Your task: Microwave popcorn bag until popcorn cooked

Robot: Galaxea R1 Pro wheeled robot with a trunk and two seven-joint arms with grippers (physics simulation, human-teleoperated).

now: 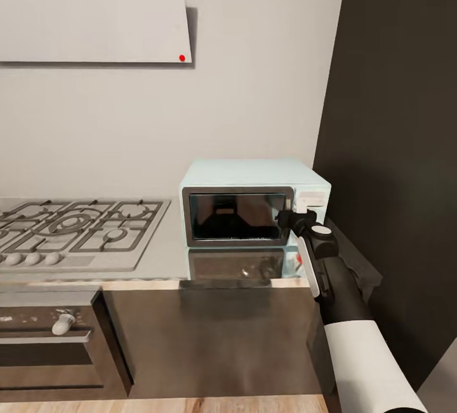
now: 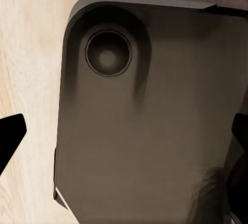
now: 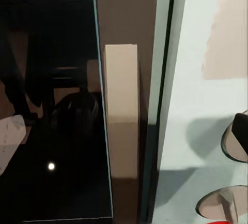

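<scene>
A small pale mint-blue microwave [image 1: 254,202] with a dark glass door sits on the grey brushed-steel countertop [image 1: 162,254], beside a grey gas hob [image 1: 73,232]. The black right gripper [image 1: 293,219] reaches the door's right edge — its finger state is unclear. Overhead hangs a pale extractor hood [image 1: 92,16].

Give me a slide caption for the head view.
Right tool at the closed door of the mint-blue microwave on the steel countertop, gas hob to its left.
</scene>
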